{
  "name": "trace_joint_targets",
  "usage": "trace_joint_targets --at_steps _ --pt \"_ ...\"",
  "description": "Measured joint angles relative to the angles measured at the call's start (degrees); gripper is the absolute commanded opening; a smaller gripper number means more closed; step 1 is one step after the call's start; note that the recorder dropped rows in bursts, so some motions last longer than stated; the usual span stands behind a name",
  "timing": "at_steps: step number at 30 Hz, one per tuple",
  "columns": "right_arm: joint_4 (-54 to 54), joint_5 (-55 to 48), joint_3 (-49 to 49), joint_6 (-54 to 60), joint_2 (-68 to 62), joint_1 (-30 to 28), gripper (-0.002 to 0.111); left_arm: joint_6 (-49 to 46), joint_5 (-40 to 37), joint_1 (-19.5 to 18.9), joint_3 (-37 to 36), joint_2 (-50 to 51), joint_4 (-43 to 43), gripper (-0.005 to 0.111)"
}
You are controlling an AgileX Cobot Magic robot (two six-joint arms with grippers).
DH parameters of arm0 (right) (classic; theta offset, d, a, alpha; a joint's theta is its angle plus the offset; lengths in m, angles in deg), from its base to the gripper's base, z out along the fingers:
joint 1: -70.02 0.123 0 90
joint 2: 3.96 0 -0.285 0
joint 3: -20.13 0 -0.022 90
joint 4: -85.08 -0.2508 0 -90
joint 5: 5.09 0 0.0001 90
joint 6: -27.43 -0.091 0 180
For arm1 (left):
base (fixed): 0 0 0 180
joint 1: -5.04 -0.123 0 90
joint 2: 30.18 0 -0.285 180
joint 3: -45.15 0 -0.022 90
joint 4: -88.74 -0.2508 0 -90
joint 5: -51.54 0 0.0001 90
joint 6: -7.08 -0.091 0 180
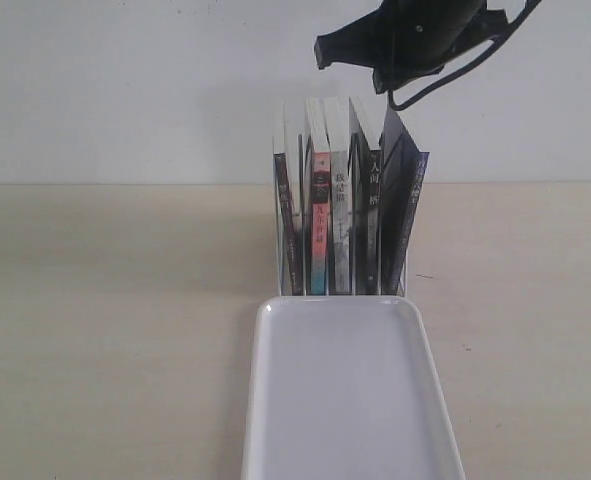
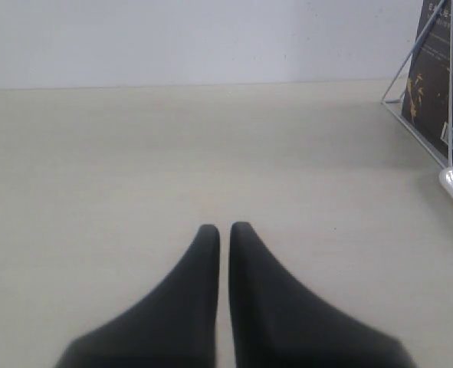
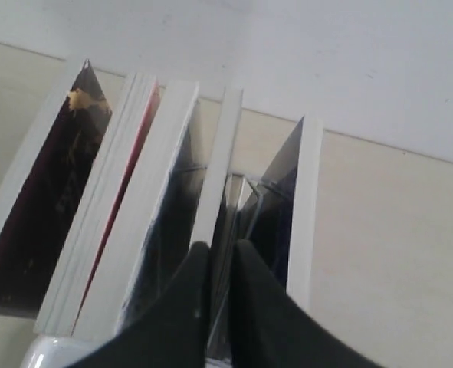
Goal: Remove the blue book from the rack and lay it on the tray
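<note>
The task is at its opening step. The blue book (image 1: 403,210) is not yet out: it stands in the last slot at the right end of the rack (image 2: 450,115), leaning, with its upper corner about level with its 4 neighbours. The right end effector (image 3: 221,259) hangs over the top of the rack at that end, its jaws drawn to a narrow slit with a thin pale page edge below it. I judge that the jaws hold nothing yet. Lifting clear, turning flat and setting down are all left to do. The tray (image 1: 350,400) lies bare just in front of the rack, its short end against the rack's foot. The left end effector (image 2: 220,228) has its jaws all but closed on nothing, over bare desk (image 1: 105,330) well to the left of the rack. The tray is glossy white, long, round-cornered, with a raised rim. The rack is thin pale wire. The books are slim paperbacks with pale page blocks and dark covers. The desk is matte, pale, faintly grained. The fingers are black, smooth and tapered.
</note>
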Motion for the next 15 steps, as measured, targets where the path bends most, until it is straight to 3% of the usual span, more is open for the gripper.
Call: trace_joint_targets --at_steps 7,13,15 --pt "-5.59 0.29 0.0 2.38 -0.33 0.0 0.004 0.0 0.0 0.0 0.0 0.0 0.0 0.004" --pt "-14.81 0.27 0.0 9.64 -0.33 0.0 0.032 0.0 0.0 0.0 0.0 0.0 0.0 0.004" --pt "-17.95 0.61 0.0 11.31 -0.33 0.09 0.036 0.0 0.0 0.0 0.0 0.0 0.0 0.004"
